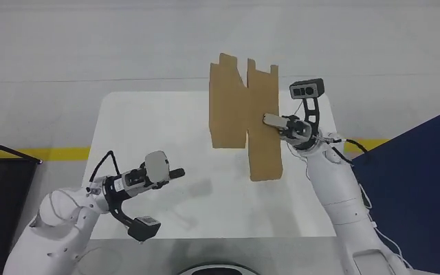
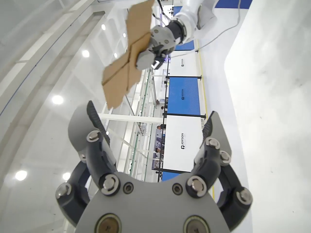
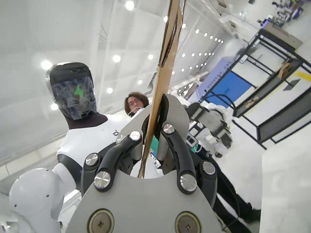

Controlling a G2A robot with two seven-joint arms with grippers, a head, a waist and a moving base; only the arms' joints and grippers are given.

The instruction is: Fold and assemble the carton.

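Note:
The flattened brown carton (image 1: 242, 117) is held up in the air over the far right part of the white table (image 1: 158, 130), its flaps notched along the far edge. My right gripper (image 1: 273, 121) is shut on the carton's right edge. In the right wrist view the cardboard (image 3: 167, 49) runs edge-on between the closed fingers of that gripper (image 3: 156, 103). My left gripper (image 1: 173, 173) hovers over the table's near left, well apart from the carton. In the left wrist view this gripper (image 2: 153, 115) stands open with nothing in it, and the carton (image 2: 126, 59) hangs farther off.
A yellow floor line (image 1: 62, 152) runs under the table from left to right. A blue panel (image 1: 409, 172) stands close to the table's right side, and a dark object (image 1: 14, 179) is at the left edge. A black shelf rack (image 3: 274, 98) stands in the room.

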